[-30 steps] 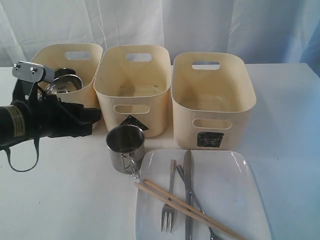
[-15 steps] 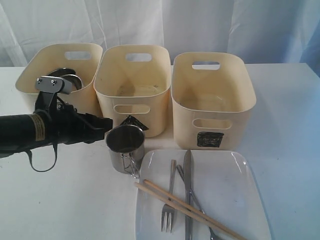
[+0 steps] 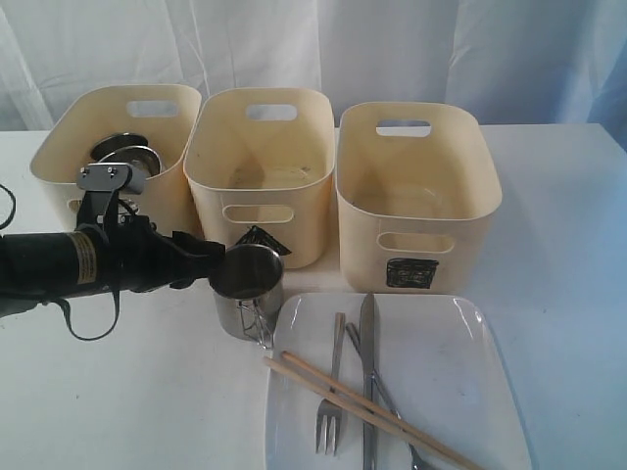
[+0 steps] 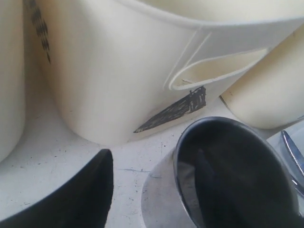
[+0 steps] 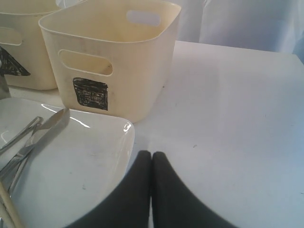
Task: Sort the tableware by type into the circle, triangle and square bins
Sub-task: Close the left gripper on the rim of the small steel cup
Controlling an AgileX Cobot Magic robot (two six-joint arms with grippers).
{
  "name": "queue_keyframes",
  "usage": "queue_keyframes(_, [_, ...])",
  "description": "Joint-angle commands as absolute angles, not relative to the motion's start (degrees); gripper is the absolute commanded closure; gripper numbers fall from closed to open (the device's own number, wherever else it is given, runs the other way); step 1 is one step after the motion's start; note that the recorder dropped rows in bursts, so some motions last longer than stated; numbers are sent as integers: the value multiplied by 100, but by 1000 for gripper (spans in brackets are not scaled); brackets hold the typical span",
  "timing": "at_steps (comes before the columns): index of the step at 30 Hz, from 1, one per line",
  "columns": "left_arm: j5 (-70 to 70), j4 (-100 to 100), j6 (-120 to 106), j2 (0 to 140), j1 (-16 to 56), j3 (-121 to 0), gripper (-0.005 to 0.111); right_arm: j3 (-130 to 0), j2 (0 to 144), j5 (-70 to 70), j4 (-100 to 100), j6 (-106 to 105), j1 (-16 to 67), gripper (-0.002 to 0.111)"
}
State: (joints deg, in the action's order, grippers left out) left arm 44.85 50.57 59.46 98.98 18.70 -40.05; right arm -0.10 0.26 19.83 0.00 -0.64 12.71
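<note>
A steel mug (image 3: 245,289) stands upright on the white desk (image 3: 568,245), just in front of the triangle bin (image 3: 260,186) and just beside the far-left corner of the white rounded-square plate (image 3: 441,362), its handle turned toward the plate. The left arm reaches in level with the mug's rim. Its fingers (image 4: 80,194) stand wide apart and hold nothing. One black finger sits beside the mug's outer wall with a strip of desk between them (where the other finger lies I cannot tell, as the dark inside of the mug swallows it).

The left bin (image 3: 59,147) holds steel ware (image 3: 122,157), and the arm hides its front mark. The triangle bin and the square bin (image 3: 421,211), marked with a black scribbled square, show only bare cream insides.

On the plate lie a steel fork (image 3: 331,411), a knife (image 3: 367,372) and a third steel handle (image 3: 384,397) crossing under the knife. Wooden chopsticks (image 3: 362,406) lie slantwise over all three.

The right arm's fingers (image 5: 142,190) are pressed together, tip to tip, with nothing between them, above the desk just beside a corner of the plate.
</note>
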Motion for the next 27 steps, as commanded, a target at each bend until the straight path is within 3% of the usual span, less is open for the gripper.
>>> queue_keyframes(1, [4500, 5145, 6223, 9872, 1913, -4021, 50, 0, 0, 1962, 0, -32, 1248, 108])
queue_keyframes(9, [4407, 5145, 6272, 9872, 2284, -4021, 50, 0, 0, 1962, 0, -32, 1248, 108])
queue_keyframes(13, [3708, 5156, 6272, 9872, 2475, -4140, 50, 0, 0, 1962, 0, -32, 1248, 108])
queue_keyframes(27, [3159, 5164, 6620, 9911, 2475, -4212, 50, 0, 0, 1962, 0, -32, 1248, 108])
